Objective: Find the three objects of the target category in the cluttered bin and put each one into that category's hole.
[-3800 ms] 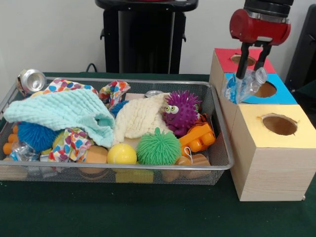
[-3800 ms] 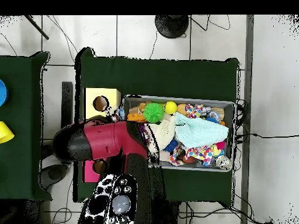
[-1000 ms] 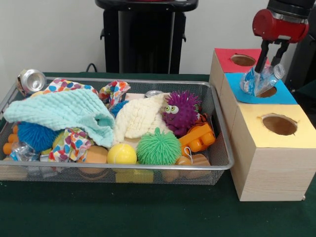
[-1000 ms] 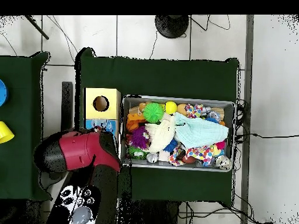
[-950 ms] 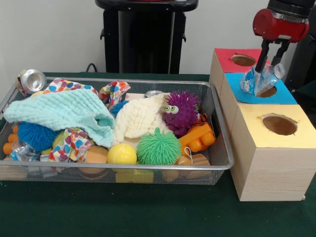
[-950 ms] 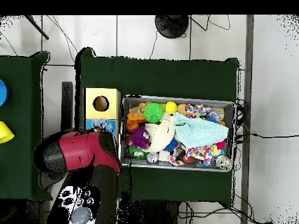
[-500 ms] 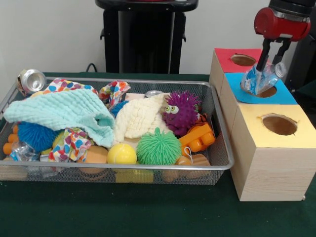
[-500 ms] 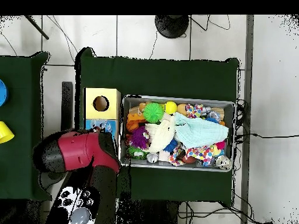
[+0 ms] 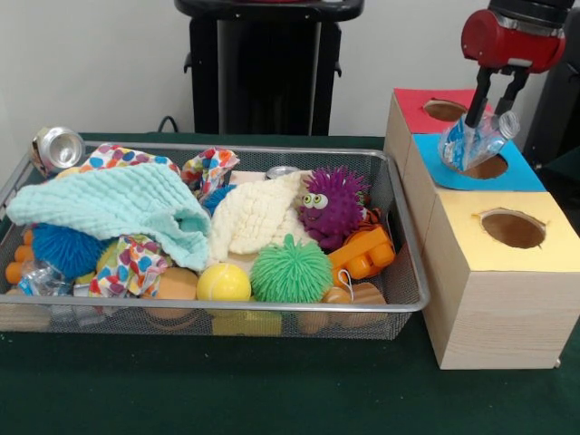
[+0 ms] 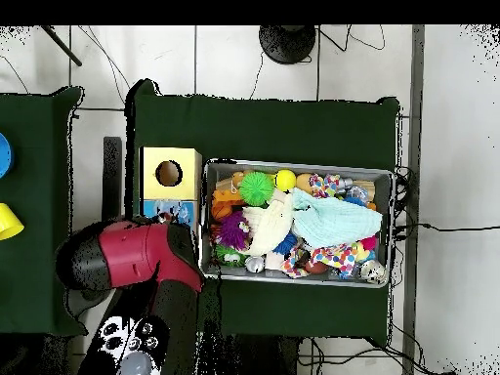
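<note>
In the front view my gripper [image 9: 488,120] is shut on a crushed clear plastic bottle [image 9: 472,140] with a blue label. The bottle hangs tilted just over the hole of the blue-topped box [image 9: 526,174]. A red-topped box [image 9: 412,104] stands behind it and a yellow-topped box [image 9: 507,237] in front, each with a round hole. Left of the boxes, the wire bin [image 9: 403,299] is full of clutter, with a crushed can [image 9: 57,146] at its far left corner. Seen from overhead, the red arm [image 10: 132,254] covers the red box; the yellow-topped box [image 10: 168,172] and part of the blue one show.
The bin holds a mint cloth [image 9: 113,204], a cream cloth [image 9: 258,216], a purple spiky toy [image 9: 333,204], a green spiky ball [image 9: 291,270], a yellow ball [image 9: 223,283] and an orange toy [image 9: 362,253]. A black stand [image 9: 263,68] rises behind the bin.
The gripper carried the bottle from the blue box's near left corner to over its hole. In the last half second it shifted slightly left and up.
</note>
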{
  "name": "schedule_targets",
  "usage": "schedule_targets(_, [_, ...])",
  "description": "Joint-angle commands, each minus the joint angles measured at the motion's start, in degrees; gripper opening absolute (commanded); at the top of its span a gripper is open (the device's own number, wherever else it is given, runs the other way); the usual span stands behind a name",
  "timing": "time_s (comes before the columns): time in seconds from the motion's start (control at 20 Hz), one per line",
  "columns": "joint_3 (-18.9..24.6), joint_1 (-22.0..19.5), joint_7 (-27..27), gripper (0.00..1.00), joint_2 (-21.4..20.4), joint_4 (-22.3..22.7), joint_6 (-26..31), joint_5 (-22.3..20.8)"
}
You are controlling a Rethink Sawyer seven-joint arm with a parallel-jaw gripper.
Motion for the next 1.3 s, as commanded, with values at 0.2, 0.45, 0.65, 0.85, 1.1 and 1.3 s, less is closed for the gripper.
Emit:
schedule_targets(0.2, [1.8,1.1,15.0,0.00,0.0,7.5,-1.0,2.6])
schedule_targets(0.45, [1.2,2.3,15.9,0.00,1.0,7.5,-2.0,2.6])
schedule_targets(0.65, [0.8,3.3,16.5,0.00,1.7,7.6,-2.8,2.7])
schedule_targets(0.85, [0.5,3.8,16.7,0.00,2.0,7.9,-3.3,2.7])
schedule_targets(1.1, [0.1,4.2,16.4,0.00,2.2,8.3,-3.8,2.7])
schedule_targets(1.3, [-0.2,4.6,16.5,0.00,2.4,8.0,-3.5,2.7])
